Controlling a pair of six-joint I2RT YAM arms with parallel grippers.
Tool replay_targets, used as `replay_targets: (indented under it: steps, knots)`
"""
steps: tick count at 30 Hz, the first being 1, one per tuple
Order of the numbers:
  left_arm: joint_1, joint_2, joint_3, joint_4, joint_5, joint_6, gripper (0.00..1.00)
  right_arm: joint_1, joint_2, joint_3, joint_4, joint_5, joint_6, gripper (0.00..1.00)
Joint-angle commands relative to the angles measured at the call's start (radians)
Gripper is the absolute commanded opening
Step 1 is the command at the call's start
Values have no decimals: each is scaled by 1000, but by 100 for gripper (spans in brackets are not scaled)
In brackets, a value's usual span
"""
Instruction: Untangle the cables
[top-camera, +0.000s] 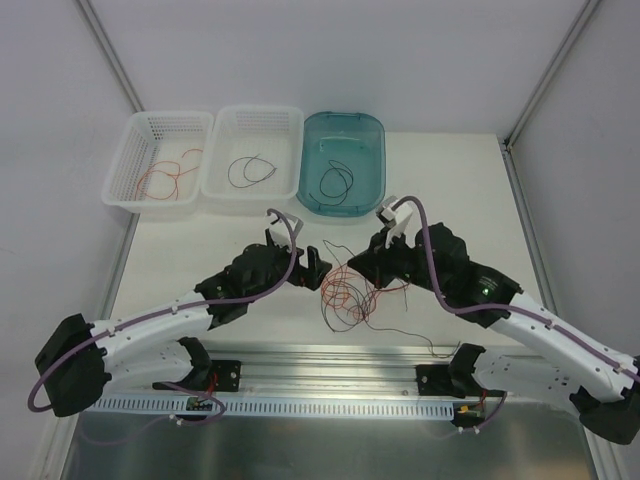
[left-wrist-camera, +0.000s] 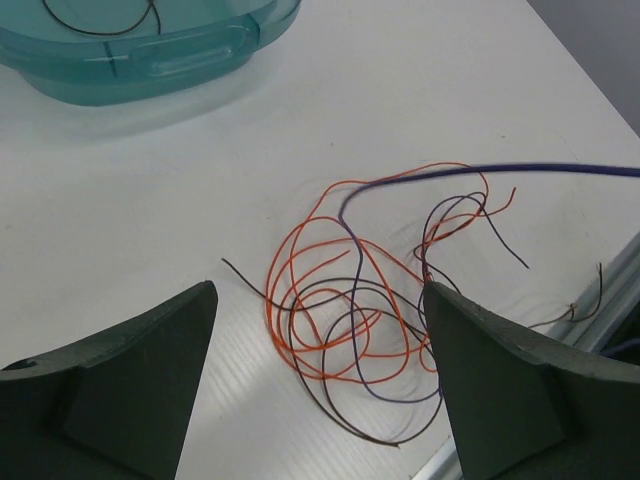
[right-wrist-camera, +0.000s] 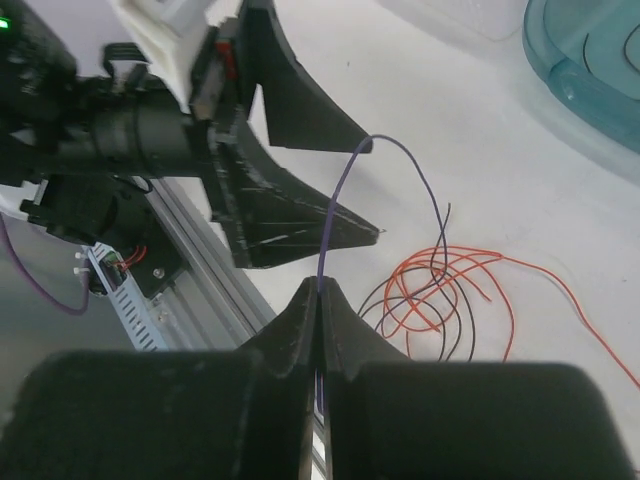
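Hair-thin red-orange and black cables lie tangled on the tabletop between your open left fingers and your right fingers, closed on a purple strand; they look light, limp and snag-prone, so take a loose end, not a loop.

A white table carries three containers in a row along its far edge. A white mesh basket sits at the far left corner, and a second white mesh basket stands just beside it. A translucent teal bin touches that basket's right side. Along the table's near edge runs a silver metal rail, with a white slotted strip just below it. Pale wall panels framed by metal struts enclose the table on three sides.
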Motion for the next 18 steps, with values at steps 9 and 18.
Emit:
replay_targets:
  steps: [9,18]
  knots:
    - [-9,313,89,358,2,-85,70,1,-127,30,3,5,0,1]
    - [-15,191,98,279,-45,-18,0,2,-169,-5,-77,197,-22,1]
